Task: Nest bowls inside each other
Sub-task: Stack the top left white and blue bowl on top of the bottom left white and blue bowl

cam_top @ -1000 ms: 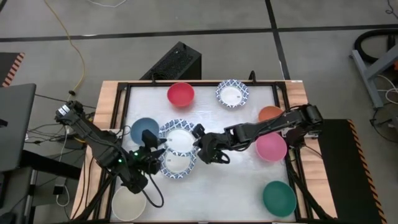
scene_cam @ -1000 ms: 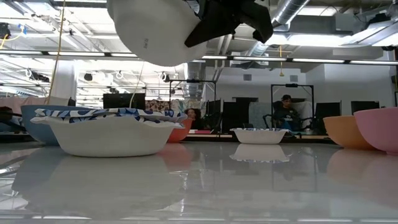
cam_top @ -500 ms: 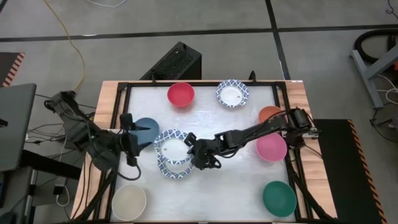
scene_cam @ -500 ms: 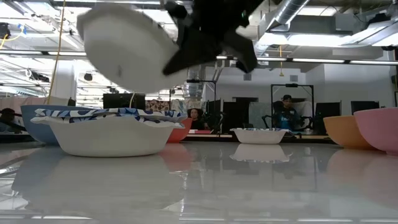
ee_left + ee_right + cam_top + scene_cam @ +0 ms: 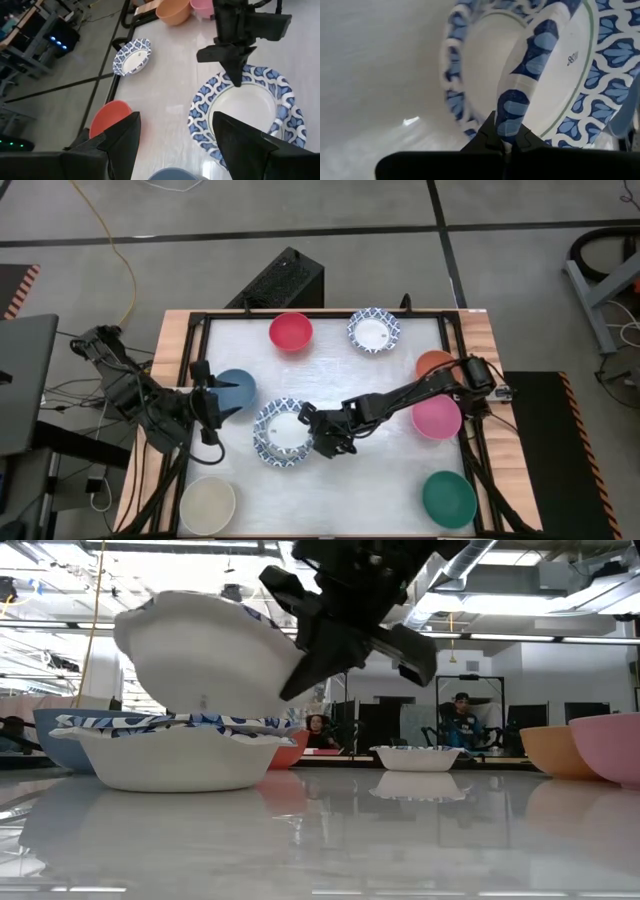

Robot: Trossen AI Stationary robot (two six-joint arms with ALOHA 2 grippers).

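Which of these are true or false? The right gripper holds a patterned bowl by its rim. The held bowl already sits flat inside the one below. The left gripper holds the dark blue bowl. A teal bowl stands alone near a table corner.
1. True: the right gripper is shut on the rim of the held patterned bowl.
2. False: it hangs tilted, just above the lower patterned bowl.
3. False: the left gripper is open and empty, beside the dark blue bowl.
4. True: the teal bowl stands by itself near the corner.
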